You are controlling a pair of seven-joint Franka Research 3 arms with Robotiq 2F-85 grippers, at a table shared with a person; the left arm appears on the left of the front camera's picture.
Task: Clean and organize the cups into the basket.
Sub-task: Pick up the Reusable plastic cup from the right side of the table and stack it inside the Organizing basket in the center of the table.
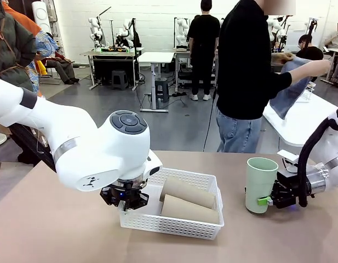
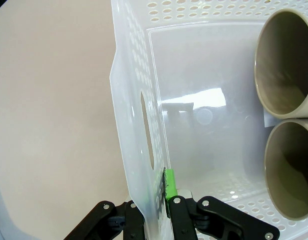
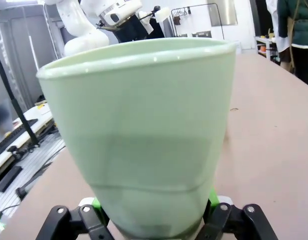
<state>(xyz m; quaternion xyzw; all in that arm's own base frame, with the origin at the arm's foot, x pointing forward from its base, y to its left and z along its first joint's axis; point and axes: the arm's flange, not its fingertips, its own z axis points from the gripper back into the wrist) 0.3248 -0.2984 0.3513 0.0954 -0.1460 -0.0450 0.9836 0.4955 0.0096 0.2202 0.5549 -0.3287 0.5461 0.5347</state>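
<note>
Bright, even light; soft shadows; glare inside the basket (image 2: 193,102).

The tan desk (image 1: 59,230) carries a white basket (image 1: 177,223) near its middle and a mint cup (image 1: 261,183) upright toward its right edge.

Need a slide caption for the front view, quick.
Left gripper pinches the basket holding two tan cups; right gripper straddles the upright green cup.
</note>
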